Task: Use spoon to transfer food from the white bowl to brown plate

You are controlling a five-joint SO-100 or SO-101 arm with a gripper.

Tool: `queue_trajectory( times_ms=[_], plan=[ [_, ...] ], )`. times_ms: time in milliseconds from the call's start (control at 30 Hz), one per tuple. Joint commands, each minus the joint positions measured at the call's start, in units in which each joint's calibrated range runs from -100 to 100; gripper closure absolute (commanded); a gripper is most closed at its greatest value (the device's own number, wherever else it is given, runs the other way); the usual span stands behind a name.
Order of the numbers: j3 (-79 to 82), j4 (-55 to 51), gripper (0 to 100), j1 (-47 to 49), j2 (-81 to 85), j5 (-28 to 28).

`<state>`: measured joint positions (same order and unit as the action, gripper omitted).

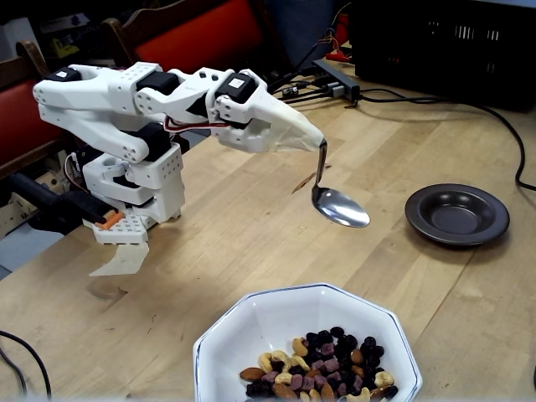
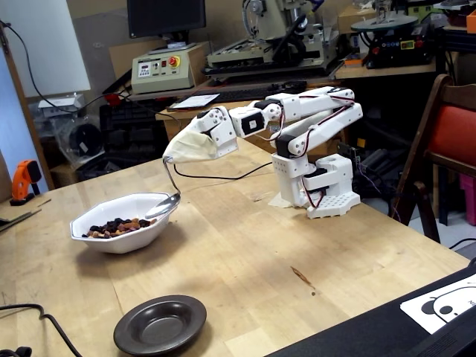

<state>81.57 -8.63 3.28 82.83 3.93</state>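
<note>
The spoon hangs from the gripper, handle running up near vertical into the closed tip that clamps it, its empty oval bowl tilted and facing up, clear above the wooden table. In a fixed view it sits between the white bowl and the brown plate, touching neither. In the other, the spoon's bowl is level with the white bowl's rim. The food lies heaped at one side of the white bowl. Open tabletop surrounds both dishes. No legible writing is visible.
</note>
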Motion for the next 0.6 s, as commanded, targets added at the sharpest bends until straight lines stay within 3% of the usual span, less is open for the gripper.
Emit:
queue_trajectory(
  times_ms=[0, 300, 567],
  plan=[
    [-10.9, -3.0, 98, -0.5, -0.2, 0.1],
    [-19.4, -4.7, 98, -0.6, -5.1, -0.4],
    [-27.4, -4.5, 98, -0.6, -17.9, -8.6]
  ],
)
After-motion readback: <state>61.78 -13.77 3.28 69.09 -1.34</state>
